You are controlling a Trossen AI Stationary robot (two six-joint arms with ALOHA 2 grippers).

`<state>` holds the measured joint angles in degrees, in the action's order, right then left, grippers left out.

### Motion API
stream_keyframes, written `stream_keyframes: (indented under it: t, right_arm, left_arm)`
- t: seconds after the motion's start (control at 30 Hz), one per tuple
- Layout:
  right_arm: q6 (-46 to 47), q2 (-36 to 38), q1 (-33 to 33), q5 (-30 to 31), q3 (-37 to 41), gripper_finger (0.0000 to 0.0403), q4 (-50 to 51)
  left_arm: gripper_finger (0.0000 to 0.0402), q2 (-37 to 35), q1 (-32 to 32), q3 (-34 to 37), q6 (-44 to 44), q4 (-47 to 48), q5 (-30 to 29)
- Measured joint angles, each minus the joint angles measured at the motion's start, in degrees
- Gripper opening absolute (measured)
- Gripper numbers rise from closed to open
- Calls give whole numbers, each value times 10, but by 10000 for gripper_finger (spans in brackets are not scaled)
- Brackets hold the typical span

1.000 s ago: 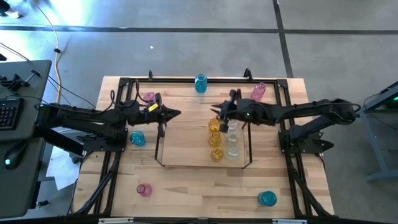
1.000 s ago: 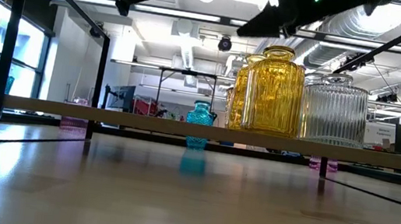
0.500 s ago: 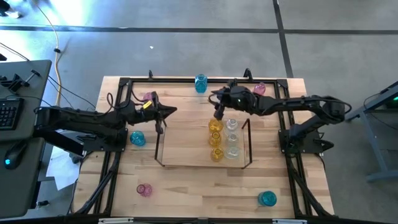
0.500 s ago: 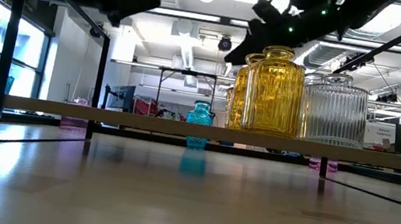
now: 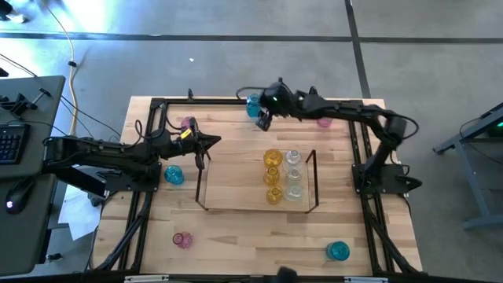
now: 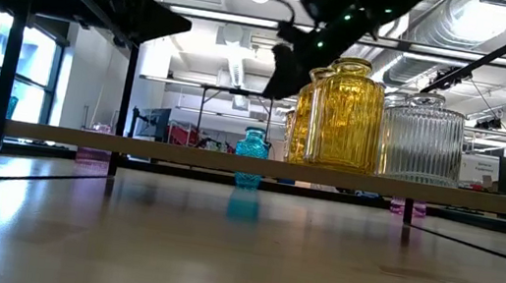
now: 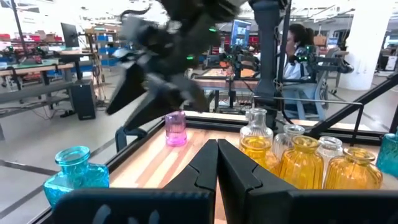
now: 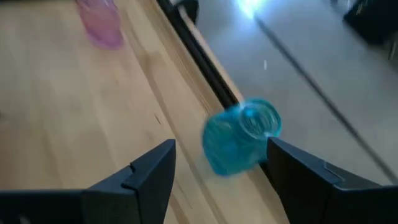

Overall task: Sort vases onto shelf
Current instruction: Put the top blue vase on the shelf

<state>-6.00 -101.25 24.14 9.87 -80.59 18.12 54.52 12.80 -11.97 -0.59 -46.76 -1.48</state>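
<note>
At the far edge of the table, the right gripper (image 5: 262, 119) hangs with its fingers (image 8: 149, 171) spread wide and nothing between them, just beside a teal vase (image 5: 253, 104) that stands upright against the black frame; from the wrist camera the vase (image 8: 239, 136) sits in line with the gap between the two fingers but clear of both. A pink vase (image 5: 324, 115) stands a little further along that same far edge, partly under the right arm.

Nearer the middle, the shelf (image 5: 255, 179) carries two rows on its right half: three yellow vases (image 5: 272, 174) in one line and the clear vases (image 5: 293, 174) right next to them, all upright.

Over on the left, the left gripper (image 5: 212, 142) is pinched tight on nothing and hovers above the shelf's left end. A second pink vase (image 5: 189, 123) stands behind it and another teal vase (image 5: 174, 174) sits just beside the left arm. Well apart, near the front edge, are one more pink vase (image 5: 181, 240) and a teal one (image 5: 338, 251).
</note>
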Motion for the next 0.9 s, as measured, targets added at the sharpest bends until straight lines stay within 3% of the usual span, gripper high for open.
stream_keyframes:
  t: [0.2, 0.4, 0.57, 0.9]
  right_arm:
    - [-13, -110, 40, -38, -158, 234, 136]
    - [-49, -184, 59, -44, -274, 234, 201]
    - [-63, -213, 69, -47, -311, 234, 220]
    - [-76, -219, 91, -43, -312, 232, 220]
  left_arm:
    - [0, -3, 0, 0, 0, -5, 0]
    - [0, -19, -1, 0, 5, -8, 10]
    - [0, -31, -1, -1, 5, -7, 27]
    - [0, -31, -1, -1, 5, -7, 27]
